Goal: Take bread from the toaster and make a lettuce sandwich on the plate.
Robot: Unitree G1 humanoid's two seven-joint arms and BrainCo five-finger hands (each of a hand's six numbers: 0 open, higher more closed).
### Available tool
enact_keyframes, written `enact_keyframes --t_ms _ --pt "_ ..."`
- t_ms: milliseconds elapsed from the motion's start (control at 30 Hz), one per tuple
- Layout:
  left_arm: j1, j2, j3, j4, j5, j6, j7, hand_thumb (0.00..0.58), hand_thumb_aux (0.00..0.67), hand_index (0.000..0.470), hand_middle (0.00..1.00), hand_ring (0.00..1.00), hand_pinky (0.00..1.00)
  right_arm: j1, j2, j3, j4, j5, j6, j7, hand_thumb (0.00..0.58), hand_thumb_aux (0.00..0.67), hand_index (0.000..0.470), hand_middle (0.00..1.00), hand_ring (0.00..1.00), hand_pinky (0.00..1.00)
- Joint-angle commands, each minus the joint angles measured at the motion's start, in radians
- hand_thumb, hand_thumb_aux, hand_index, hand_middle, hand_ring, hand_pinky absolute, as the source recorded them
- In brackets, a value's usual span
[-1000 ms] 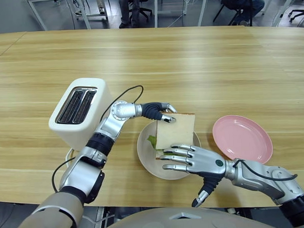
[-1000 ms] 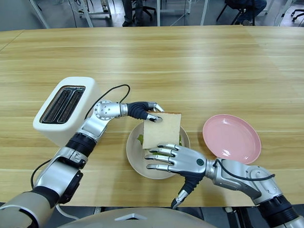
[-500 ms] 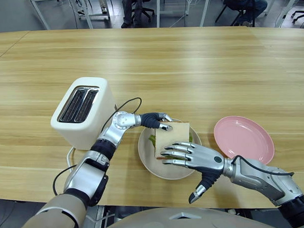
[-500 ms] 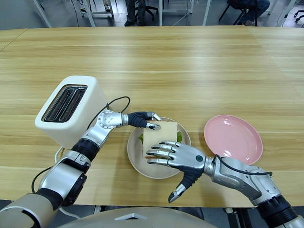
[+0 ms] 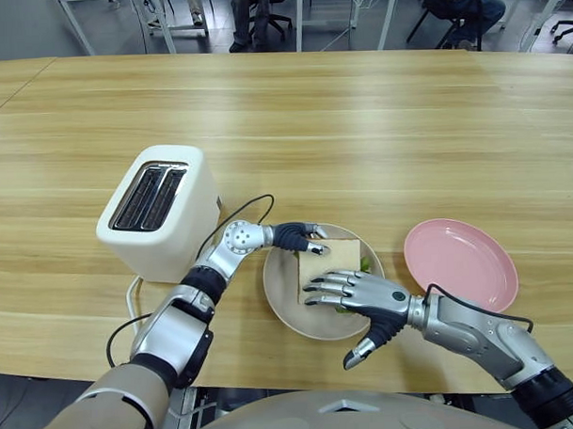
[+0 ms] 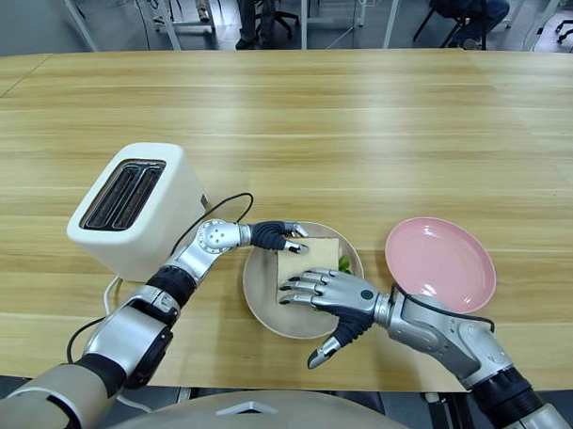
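Beige plate (image 5: 282, 304) sits close to the near edge of the pale wooden table (image 5: 406, 126). It carries a bread slice (image 5: 333, 259), with lettuce (image 5: 364, 264) peeking out at the slice's right side. The right hand (image 5: 357, 293) lies flat on the slice's near part with its fingers stretched out, gripping nothing. The left hand (image 5: 295, 237) has curled fingers pinching the slice's far-left corner. A pink plate (image 5: 460, 263) lies just right of the beige one. A cream toaster (image 5: 179, 228) stands to the left. Beyond the table's far edge are a white desk frame (image 5: 77, 24) and a wheeled chair (image 5: 562, 26).
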Motion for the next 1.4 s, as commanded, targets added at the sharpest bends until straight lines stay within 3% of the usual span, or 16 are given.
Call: enact_keyframes --t_ms 33,333,400,433,467,600,667,767,1067,1100,1133,1167,1200,1233,1267,1400 --pt "-0.021 -0.005 -0.016 0.026 0.043 -0.036 0.047 0.580 0.670 0.460 1.00 1.00 1.00 0.008 0.011 0.063 0.074 0.011 0.096 0.110 0.000 0.000 0.000 0.00 0.00 0.00" --pt "-0.073 0.033 -0.067 -0.001 0.231 -0.141 0.319 0.580 0.670 0.460 1.00 1.00 1.00 -0.018 0.073 0.112 0.153 0.102 0.263 0.215 0.000 0.000 0.000 0.00 0.00 0.00" --pt "-0.088 0.048 -0.076 -0.029 0.274 -0.166 0.386 0.550 0.518 0.355 1.00 1.00 1.00 -0.019 0.084 0.111 0.157 0.129 0.296 0.232 0.000 0.000 0.000 0.00 0.00 0.00" --pt "-0.095 0.059 -0.080 -0.056 0.314 -0.175 0.458 0.456 0.360 0.247 1.00 1.00 1.00 -0.019 0.088 0.112 0.157 0.139 0.310 0.237 0.000 0.000 0.000 0.00 0.00 0.00" --pt "-0.104 0.070 -0.082 -0.078 0.351 -0.177 0.517 0.000 0.000 0.000 1.00 1.00 1.00 -0.019 0.091 0.114 0.158 0.152 0.323 0.246 0.000 0.000 0.000 0.00 0.00 0.00" --pt "-0.148 0.144 -0.083 -0.213 0.544 -0.139 0.830 0.000 0.000 0.000 0.80 0.80 0.80 -0.016 0.108 0.120 0.152 0.210 0.387 0.282 0.000 0.000 0.000 0.00 0.00 0.00" --pt "-0.163 0.183 -0.059 -0.276 0.599 -0.103 0.972 0.000 0.000 0.000 0.32 0.32 0.32 -0.019 0.115 0.121 0.151 0.232 0.406 0.290 0.000 0.000 0.000 0.00 0.00 0.00" --pt "-0.166 0.246 0.009 -0.378 0.636 -0.053 1.139 0.000 0.000 0.000 0.00 0.00 0.00 -0.018 0.122 0.122 0.143 0.263 0.433 0.301 0.000 0.000 0.000 0.00 0.00 0.00" --pt "-0.038 0.377 0.267 -0.684 0.455 -0.018 1.209 0.000 0.000 0.000 0.00 0.00 0.00 -0.022 0.181 0.066 0.080 0.380 0.465 0.241 0.000 0.000 0.000 0.00 0.00 0.00" --pt "-0.009 0.385 0.298 -0.727 0.394 -0.019 1.174 0.000 0.000 0.000 0.00 0.00 0.00 -0.029 0.205 0.034 0.062 0.421 0.481 0.222 0.261 0.173 0.119 0.00 0.00 0.00" --pt "0.021 0.392 0.325 -0.770 0.340 -0.019 1.140 0.000 0.000 0.000 0.00 0.00 0.00 -0.036 0.227 0.004 0.045 0.460 0.492 0.207 0.550 0.518 0.355 0.00 0.00 0.00" --pt "0.055 0.399 0.356 -0.820 0.283 -0.015 1.108 0.000 0.000 0.000 0.00 0.00 0.00 -0.045 0.249 -0.027 0.026 0.507 0.513 0.198 0.580 0.670 0.460 0.00 0.00 0.00" --pt "0.086 0.405 0.379 -0.863 0.227 -0.012 1.072 0.387 0.284 0.195 0.01 0.01 0.01 -0.051 0.266 -0.053 0.010 0.543 0.532 0.192 0.580 0.670 0.460 0.00 0.00 0.00" --pt "0.119 0.409 0.401 -0.907 0.172 -0.004 1.037 0.580 0.670 0.460 0.64 0.64 0.64 -0.057 0.278 -0.073 -0.005 0.580 0.543 0.190 0.580 0.670 0.460 0.00 0.00 0.00" --pt "0.150 0.410 0.419 -0.948 0.125 0.000 1.006 0.580 0.670 0.460 0.98 0.98 0.98 -0.059 0.289 -0.088 -0.020 0.613 0.558 0.194 0.580 0.670 0.460 0.00 0.00 0.00" --pt "0.266 0.405 0.447 -1.072 -0.023 0.018 0.883 0.580 0.670 0.460 1.00 1.00 1.00 -0.056 0.315 -0.126 -0.080 0.712 0.608 0.212 0.580 0.670 0.460 0.00 0.00 0.00"
